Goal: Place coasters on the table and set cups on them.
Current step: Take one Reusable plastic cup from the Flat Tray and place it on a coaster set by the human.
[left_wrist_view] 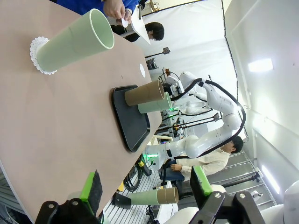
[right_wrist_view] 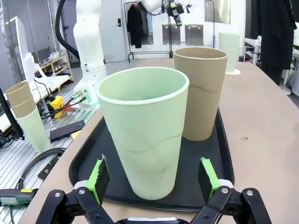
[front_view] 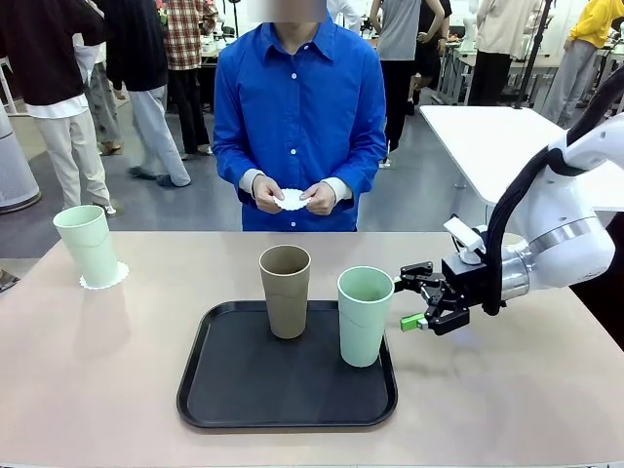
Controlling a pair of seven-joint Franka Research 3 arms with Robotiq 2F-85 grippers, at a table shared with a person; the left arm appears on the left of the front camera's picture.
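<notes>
One mint green cup (front_view: 88, 244) stands on a white coaster (front_view: 105, 280) at the table's (front_view: 117, 390) far left. On the black tray (front_view: 288, 395) stand a tan cup (front_view: 285, 291) and a second mint cup (front_view: 364, 315). My right gripper (front_view: 406, 299) hangs open just right of that mint cup. In the right wrist view the mint cup (right_wrist_view: 142, 130) sits between the green pads (right_wrist_view: 99, 179) with a gap on each side, and the tan cup (right_wrist_view: 201, 91) stands behind it. The person holds another coaster (front_view: 292, 199) in both hands. My left gripper (left_wrist_view: 145, 186) is open and holds nothing.
Bare tabletop lies on both sides of the tray. The left wrist view looks along the table at the cup on its coaster (left_wrist_view: 74, 41) and the tray (left_wrist_view: 128, 121). A white table (front_view: 487, 127) stands behind at the right, and people stand farther back.
</notes>
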